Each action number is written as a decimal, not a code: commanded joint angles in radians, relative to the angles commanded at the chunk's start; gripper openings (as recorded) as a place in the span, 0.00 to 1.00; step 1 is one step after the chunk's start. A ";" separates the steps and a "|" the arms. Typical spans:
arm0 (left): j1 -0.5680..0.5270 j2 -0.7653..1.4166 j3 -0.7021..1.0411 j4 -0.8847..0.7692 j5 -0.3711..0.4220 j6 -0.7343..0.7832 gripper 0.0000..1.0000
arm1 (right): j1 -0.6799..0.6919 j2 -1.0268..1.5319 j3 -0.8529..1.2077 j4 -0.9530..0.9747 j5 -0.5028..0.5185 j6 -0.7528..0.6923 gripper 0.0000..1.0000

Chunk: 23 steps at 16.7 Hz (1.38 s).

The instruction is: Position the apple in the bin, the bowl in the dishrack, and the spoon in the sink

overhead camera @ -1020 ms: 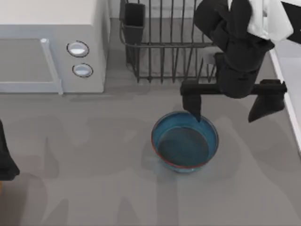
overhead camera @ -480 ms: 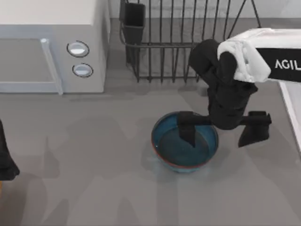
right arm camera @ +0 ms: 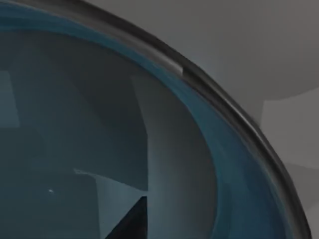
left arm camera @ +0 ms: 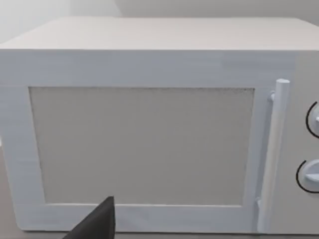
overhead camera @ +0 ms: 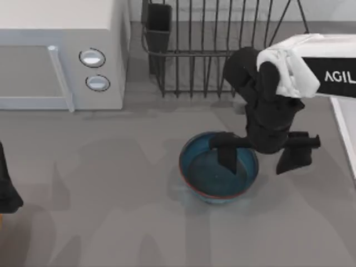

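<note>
The right gripper hangs over the right rim of the bowl, its matte black fingers spread wide: one wedge-shaped finger dips inside the bowl, the other sits outside the rim, and nothing is clamped. The bowl is round and deep, glossy blue with a thin reddish-brown rim, standing on the smooth grey table. Just behind it stands the black wire dishrack with upright tines. The left arm is parked at the table's left edge, before the boxy white microwave.
</note>
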State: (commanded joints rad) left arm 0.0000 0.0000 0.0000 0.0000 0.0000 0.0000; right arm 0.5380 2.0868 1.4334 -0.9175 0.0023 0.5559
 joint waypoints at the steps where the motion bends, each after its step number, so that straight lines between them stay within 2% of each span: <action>1: 0.000 0.000 0.000 0.000 0.000 0.000 1.00 | 0.000 0.000 0.000 0.000 0.000 0.000 0.55; 8: 0.000 0.000 0.000 0.000 0.000 0.000 1.00 | 0.000 0.000 0.000 0.000 0.000 0.000 0.02; 18: 0.000 0.000 0.000 0.000 0.000 0.000 1.00 | -0.001 -0.002 0.003 -0.004 0.000 0.000 0.00; 23: 0.000 0.000 0.000 0.000 0.000 0.000 1.00 | -0.002 -0.035 0.130 -0.165 0.000 0.002 0.00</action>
State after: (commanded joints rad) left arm 0.0000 0.0000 0.0000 0.0000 0.0000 0.0000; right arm 0.5356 2.0514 1.5630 -1.0822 0.0020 0.5579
